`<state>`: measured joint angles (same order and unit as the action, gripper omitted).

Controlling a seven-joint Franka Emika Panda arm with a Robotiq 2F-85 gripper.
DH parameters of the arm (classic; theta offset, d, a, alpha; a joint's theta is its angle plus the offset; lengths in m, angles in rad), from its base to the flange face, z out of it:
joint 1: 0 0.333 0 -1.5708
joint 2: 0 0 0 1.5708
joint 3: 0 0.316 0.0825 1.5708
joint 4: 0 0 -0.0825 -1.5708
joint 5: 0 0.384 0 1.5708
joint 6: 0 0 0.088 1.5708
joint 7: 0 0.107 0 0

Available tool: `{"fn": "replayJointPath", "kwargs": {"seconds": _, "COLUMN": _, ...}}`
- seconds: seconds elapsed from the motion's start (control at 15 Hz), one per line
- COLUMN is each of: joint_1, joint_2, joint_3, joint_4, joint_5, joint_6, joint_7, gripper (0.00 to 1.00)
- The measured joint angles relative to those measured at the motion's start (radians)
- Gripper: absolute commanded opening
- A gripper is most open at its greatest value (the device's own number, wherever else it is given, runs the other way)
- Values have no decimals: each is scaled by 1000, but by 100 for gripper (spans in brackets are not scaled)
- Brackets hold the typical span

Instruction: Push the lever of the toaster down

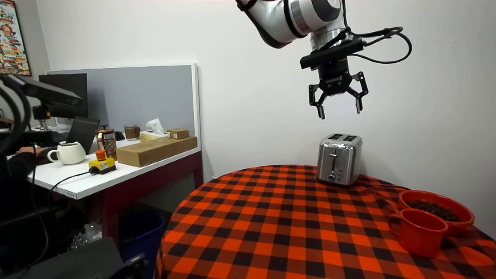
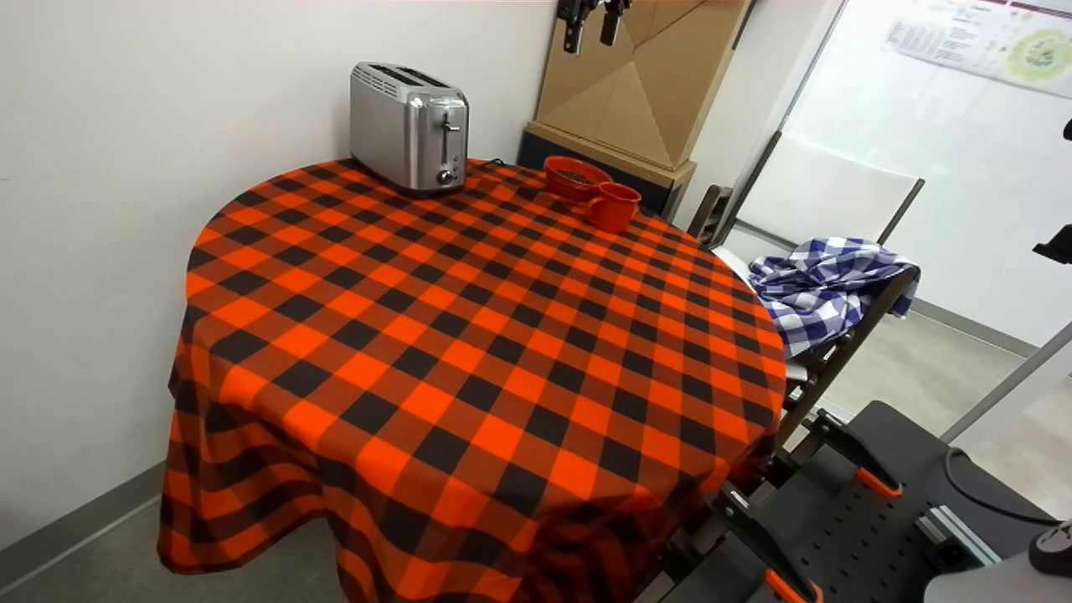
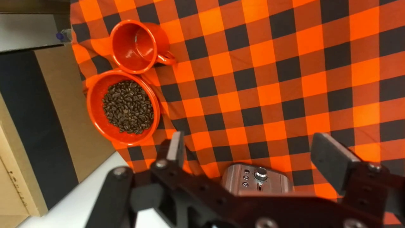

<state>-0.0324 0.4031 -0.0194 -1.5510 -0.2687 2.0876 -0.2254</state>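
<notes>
Standing nearest in an exterior view, the red mug point(image 1: 422, 234) has the red bowl point(image 1: 441, 199) of dark coffee beans point(image 3: 128, 107) just behind it; neither seems to belong to the work. Farther back and high over the checked tablecloth point(image 1: 252, 217) hangs the gripper point(image 1: 340, 110): its two fingers point(image 3: 327, 158) are set wide apart and nothing is between them. Lower and well apart from it, the toaster point(image 1: 340, 159) stands upright at the far side of the tablecloth. In both exterior views the lever point(image 2: 452, 127) sits near the top of its slot point(image 2: 445, 149) — so, in my judgement, the push is not yet done and the task is only at its beginning. In the wrist view the gripper's own body hides the lever; only the knob point(image 3: 260, 173) and some small buttons point(image 3: 246, 178) can be seen on that face. What is left is, I think, almost everything — to come down in front of this face, probably to bring the fingers together, to set them on the lever from above and to press it down fully. The white wall point(image 1: 252, 108), farthest of all and close behind the toaster, may help against its sliding
</notes>
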Motion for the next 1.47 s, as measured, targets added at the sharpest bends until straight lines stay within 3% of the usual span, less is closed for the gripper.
{"fn": "replayJointPath", "kwargs": {"seconds": 0.47, "joint_1": -10, "joint_2": 49, "joint_3": 0, "joint_4": 27, "joint_5": 7, "joint_6": 18, "joint_7": -7, "gripper": 100}}
{"fn": "replayJointPath", "kwargs": {"seconds": 0.8, "joint_1": -17, "joint_2": 210, "joint_3": 1, "joint_4": 197, "joint_5": 46, "joint_6": 28, "joint_7": -20, "gripper": 100}}
{"fn": "replayJointPath", "kwargs": {"seconds": 0.93, "joint_1": -19, "joint_2": 284, "joint_3": 3, "joint_4": 287, "joint_5": 68, "joint_6": 26, "joint_7": -20, "gripper": 86}}
{"fn": "replayJointPath", "kwargs": {"seconds": 1.0, "joint_1": -19, "joint_2": 322, "joint_3": 4, "joint_4": 334, "joint_5": 82, "joint_6": 24, "joint_7": -20, "gripper": 71}}
{"fn": "replayJointPath", "kwargs": {"seconds": 1.13, "joint_1": -19, "joint_2": 391, "joint_3": 10, "joint_4": 426, "joint_5": 101, "joint_6": 14, "joint_7": -20, "gripper": 63}}
{"fn": "replayJointPath", "kwargs": {"seconds": 1.47, "joint_1": -10, "joint_2": 536, "joint_3": 41, "joint_4": 640, "joint_5": 129, "joint_6": -41, "joint_7": -34, "gripper": 24}}
